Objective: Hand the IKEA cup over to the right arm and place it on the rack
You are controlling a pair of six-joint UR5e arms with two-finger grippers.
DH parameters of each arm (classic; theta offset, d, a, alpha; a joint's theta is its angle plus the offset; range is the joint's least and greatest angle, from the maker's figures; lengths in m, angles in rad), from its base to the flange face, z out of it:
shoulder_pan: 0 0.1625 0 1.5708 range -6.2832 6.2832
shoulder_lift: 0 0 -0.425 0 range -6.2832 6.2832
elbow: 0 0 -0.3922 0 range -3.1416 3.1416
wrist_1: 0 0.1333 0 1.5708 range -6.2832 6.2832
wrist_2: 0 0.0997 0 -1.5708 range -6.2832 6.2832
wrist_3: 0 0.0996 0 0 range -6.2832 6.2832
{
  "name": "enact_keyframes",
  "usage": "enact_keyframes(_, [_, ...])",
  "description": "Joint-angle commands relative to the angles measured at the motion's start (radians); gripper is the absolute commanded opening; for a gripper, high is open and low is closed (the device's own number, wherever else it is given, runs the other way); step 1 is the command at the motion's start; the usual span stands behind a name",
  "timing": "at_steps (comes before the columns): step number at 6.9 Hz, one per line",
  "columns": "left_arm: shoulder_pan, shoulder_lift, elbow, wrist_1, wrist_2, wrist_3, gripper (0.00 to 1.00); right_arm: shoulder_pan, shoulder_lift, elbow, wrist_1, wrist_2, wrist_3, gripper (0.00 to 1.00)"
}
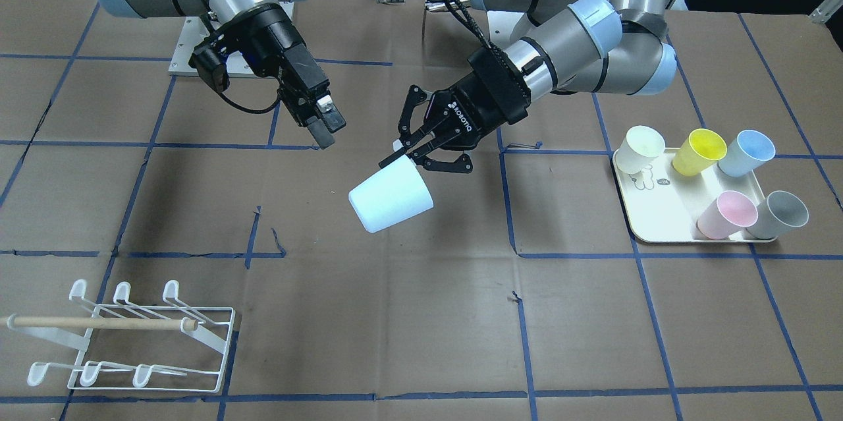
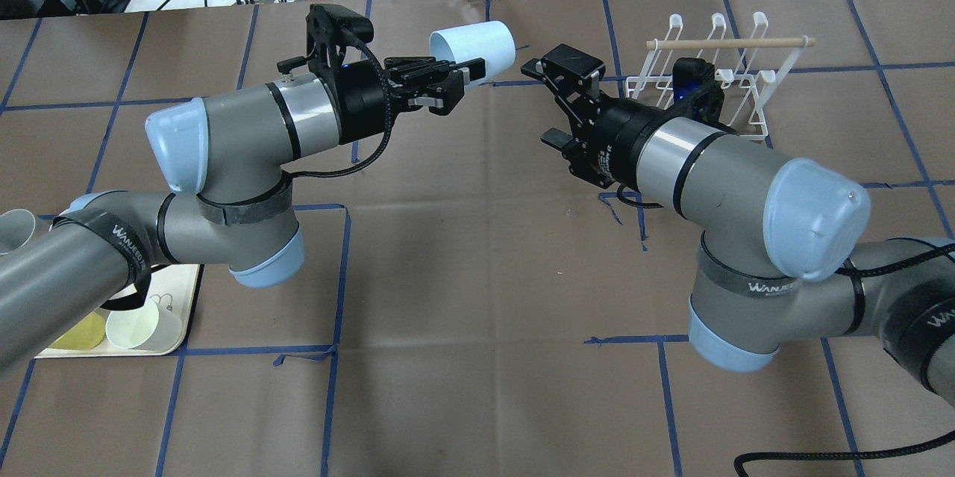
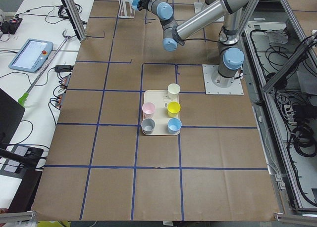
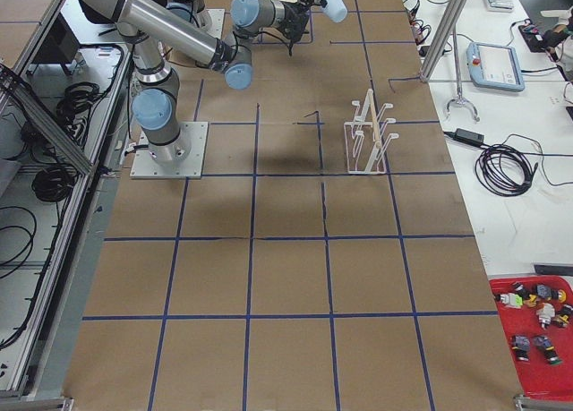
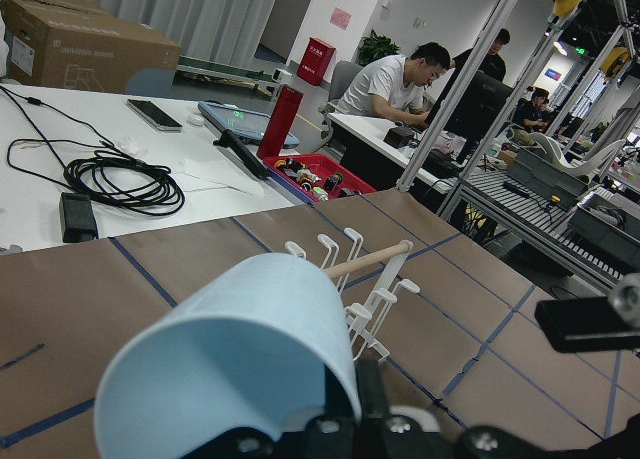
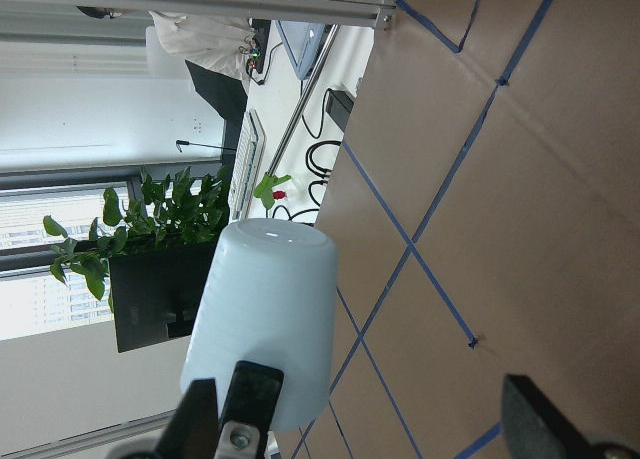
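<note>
Overhead exterior: left gripper (image 2: 459, 81) clamps cup (image 2: 477, 48) above blue-taped brown table (image 2: 477, 275); right gripper (image 2: 550, 102) spread.

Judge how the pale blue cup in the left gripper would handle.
The cup is probably light and stiff: the left gripper holds it sideways by the rim alone, undeformed. Its smooth tapered wall looks slippery, so a side pinch might slide. Laid on its side, it would likely roll in an arc.

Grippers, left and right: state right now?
Left gripper: shut on the pale blue cup, pinching its wall at the rim.
Right gripper: open, holding nothing, apart from the cup.
</note>
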Motion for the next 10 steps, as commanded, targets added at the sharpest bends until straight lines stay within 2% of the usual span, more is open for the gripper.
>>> enact_keyframes(1, [-0.001,0.001,-0.001,0.005,0.002,-0.003,0.00,0.001,0.109,-0.038,-0.025,0.030,0.011,1.00])
enact_keyframes(2, [-0.001,0.001,-0.001,0.005,0.002,-0.003,0.00,0.001,0.135,-0.101,-0.015,0.024,0.019,1.00])
enact_keyframes(4, [-0.005,0.003,-0.001,0.005,0.000,-0.008,0.00,0.001,0.154,-0.150,-0.017,0.047,0.203,1.00])
enact_keyframes(5, [-0.007,0.004,-0.003,0.005,-0.001,-0.009,0.00,0.001,0.165,-0.169,-0.020,0.103,0.223,1.00])
enact_keyframes(7, [-0.018,0.003,-0.001,0.005,0.005,-0.009,0.00,0.009,0.227,-0.232,-0.034,0.110,0.221,0.99])
enact_keyframes(10, [-0.019,0.004,-0.001,0.005,0.005,-0.012,0.00,0.016,0.246,-0.238,-0.038,0.110,0.221,0.99])
